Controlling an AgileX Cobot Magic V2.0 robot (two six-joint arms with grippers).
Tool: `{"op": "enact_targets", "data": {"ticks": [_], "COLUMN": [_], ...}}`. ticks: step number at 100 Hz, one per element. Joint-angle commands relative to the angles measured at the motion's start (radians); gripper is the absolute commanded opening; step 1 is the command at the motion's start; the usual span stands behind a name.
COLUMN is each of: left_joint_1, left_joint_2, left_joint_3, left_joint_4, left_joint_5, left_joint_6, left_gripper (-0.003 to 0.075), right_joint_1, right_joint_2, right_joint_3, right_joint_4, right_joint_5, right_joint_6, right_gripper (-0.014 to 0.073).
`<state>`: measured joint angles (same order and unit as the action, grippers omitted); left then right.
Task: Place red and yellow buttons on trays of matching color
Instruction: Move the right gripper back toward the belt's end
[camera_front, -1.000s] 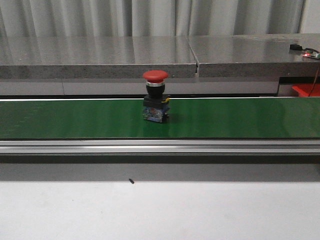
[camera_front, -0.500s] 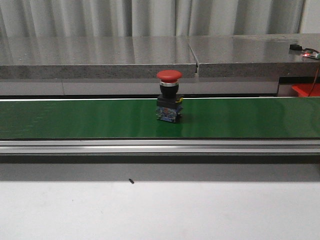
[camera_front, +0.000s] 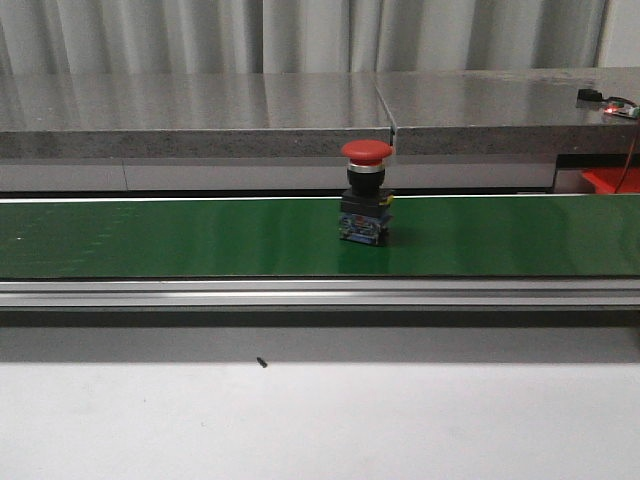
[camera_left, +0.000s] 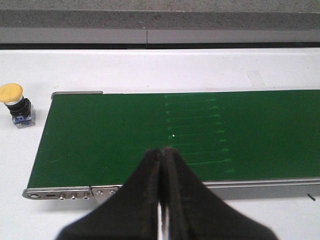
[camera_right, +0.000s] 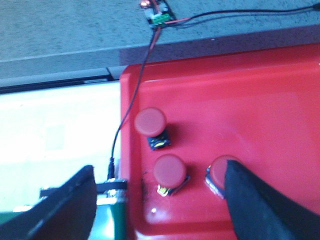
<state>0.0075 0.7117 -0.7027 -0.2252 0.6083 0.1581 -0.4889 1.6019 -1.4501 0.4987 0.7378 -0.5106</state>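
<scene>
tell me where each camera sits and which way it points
Front view: low, facing forward across the green belt at a red button; no arm shows.
Left wrist view: above the belt's end, yellow button beside it; left hand shut.
Right wrist view: over the red tray holding three red buttons; right hand open.
Front and left wrist share the belt.

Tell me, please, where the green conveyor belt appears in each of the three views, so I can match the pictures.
Front view: the green conveyor belt crosses the whole width, carrying a red button.
Left wrist view: its end fills the middle, beyond the shut left gripper.
Right wrist view: only a corner shows, beside the red tray.
Shared landmark: the belt's metal side rail.
</scene>
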Motion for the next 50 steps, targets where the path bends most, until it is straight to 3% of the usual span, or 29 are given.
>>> {"op": "enact_targets", "data": {"ticks": [1,21,50], "left_joint_1": [-0.008,-0.008,-0.008], "left_joint_2": [-0.003,-0.003,-0.003], "left_joint_3": [-0.027,-0.027,-0.027], "left_joint_4": [-0.010,-0.010,-0.010], "left_joint_5": [-0.072,-0.072,-0.072], "left_joint_6": [0.001,0.001,0.001], "left_gripper": [-0.0020,-0.0020,-0.0020], "right_joint_1": [0.023,0.152,0.373], "right_joint_2": [-0.113,-0.231,-0.244], "right_joint_3": [0.033,0.141,0.235], "right_joint_4": [0.021,0.021,0.018], "right_joint_5": [-0.031,-0.001,0.051], "right_joint_6": [-0.029,-0.050,-0.049], "right_gripper": [0.0538,0.0538,0.0538]}}
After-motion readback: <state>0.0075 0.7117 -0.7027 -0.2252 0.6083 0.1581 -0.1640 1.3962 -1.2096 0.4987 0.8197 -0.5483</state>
